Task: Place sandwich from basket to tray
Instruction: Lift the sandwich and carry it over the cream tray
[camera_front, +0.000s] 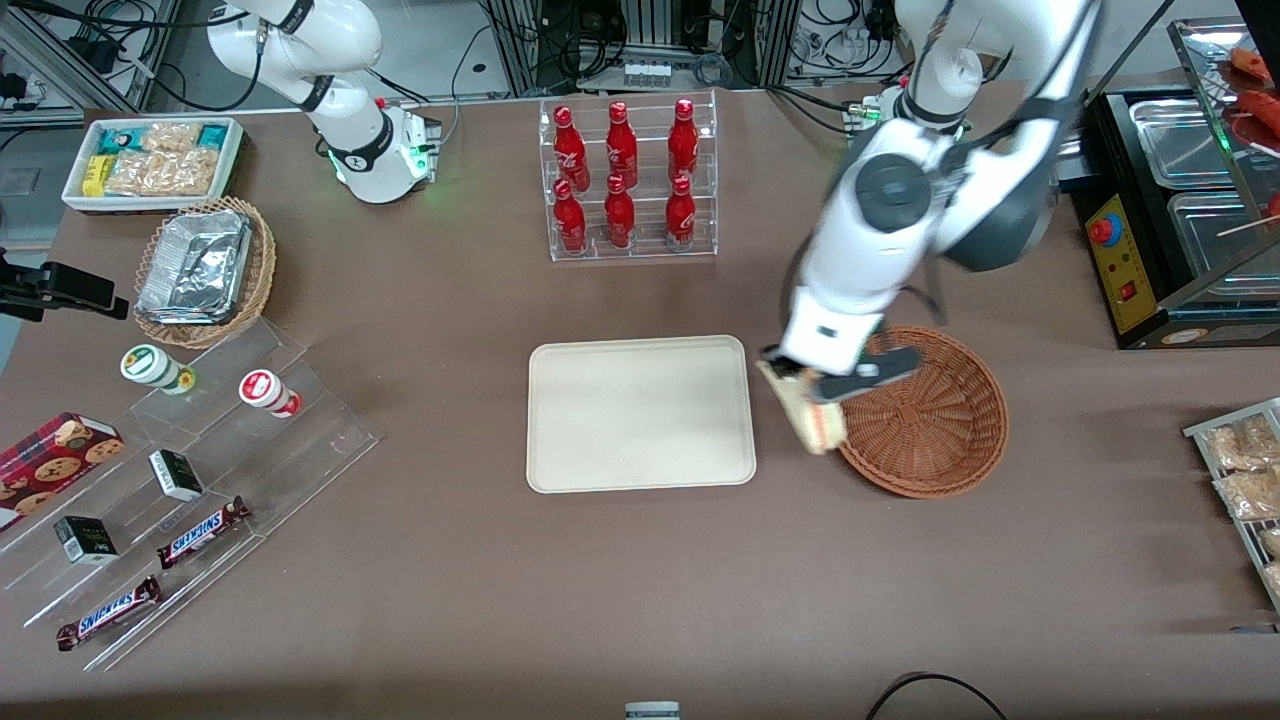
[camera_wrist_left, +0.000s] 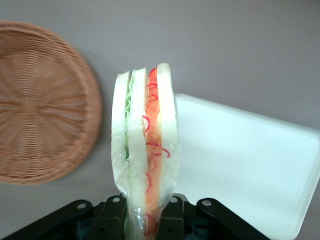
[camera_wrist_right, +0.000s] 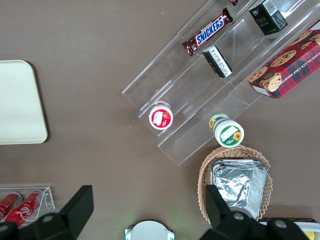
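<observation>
the gripper (camera_front: 800, 385) is clamped on the wrapped sandwich (camera_front: 812, 418), held on edge, seemingly clear of the basket (camera_front: 935, 450), ready for the tray (camera_front: 640, 478).

Pincer (camera_wrist_left: 145, 220) fingertips hidden by sandwich (camera_wrist_left: 145, 150); basket (camera_wrist_left: 40, 105) cropped.

Left arm reaches down and forward over the worktop, wrist pointing down. Gripper (camera_front: 812, 392) hangs raised between basket (camera_front: 935, 420) and tray (camera_front: 640, 412), jaws clamped on the sandwich (camera_wrist_left: 146, 150), which hangs clear of both.
</observation>
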